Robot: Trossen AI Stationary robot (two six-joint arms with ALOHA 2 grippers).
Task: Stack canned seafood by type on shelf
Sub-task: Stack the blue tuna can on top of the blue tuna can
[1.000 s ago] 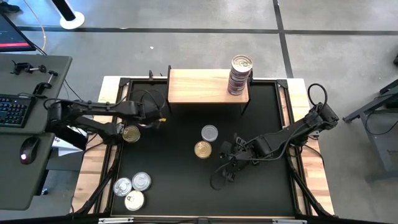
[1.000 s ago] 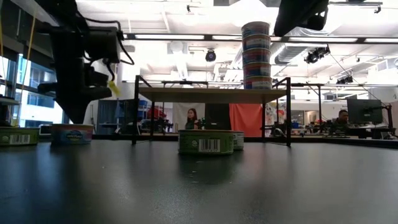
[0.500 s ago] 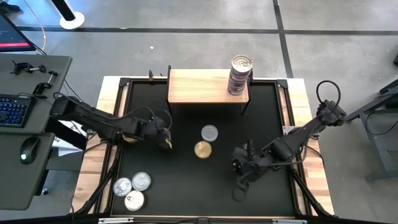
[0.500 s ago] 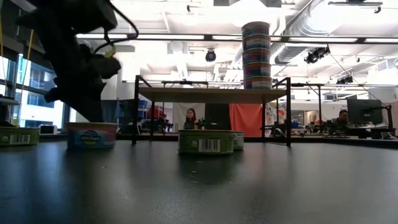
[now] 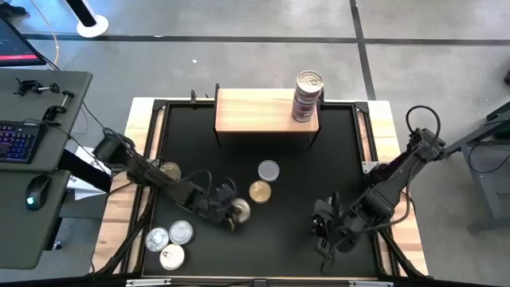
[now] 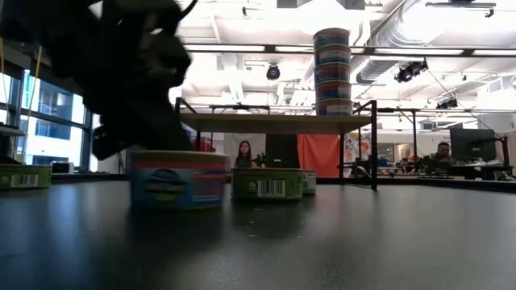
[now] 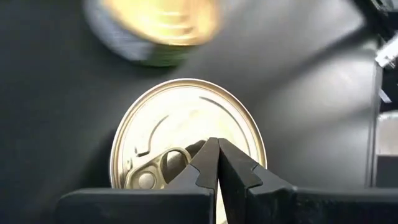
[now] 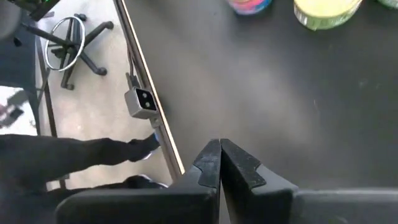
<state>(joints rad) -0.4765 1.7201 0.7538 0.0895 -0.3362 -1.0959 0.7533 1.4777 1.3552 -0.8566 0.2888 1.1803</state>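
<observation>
Seen level across the black tabletop, a pink-and-blue-labelled tin stands nearest, right under the dark bulk of the left arm, with a green-labelled tin just behind it and to its right. The left gripper hovers directly over that near tin's silver pull-tab lid, fingers pressed together with nothing between them; whether the tips touch the lid cannot be told. From overhead the same gripper sits at the front centre of the table, the tin just beside it and close to the gold-topped tin.

The right gripper is clenched shut and empty above bare tabletop near the table's edge; overhead it shows at the front right, well apart from every tin.

The overhead view shows three silver-topped tins clustered at the front left corner, another gold-topped tin by the left edge, and a silver-topped tin just beyond the gold one. The level view gives the labels.

Farthest back stands the shelf, its pale wood top carrying a tall stack of tins at its right end; the level view shows that stack rising above the shelf's dark legs.
</observation>
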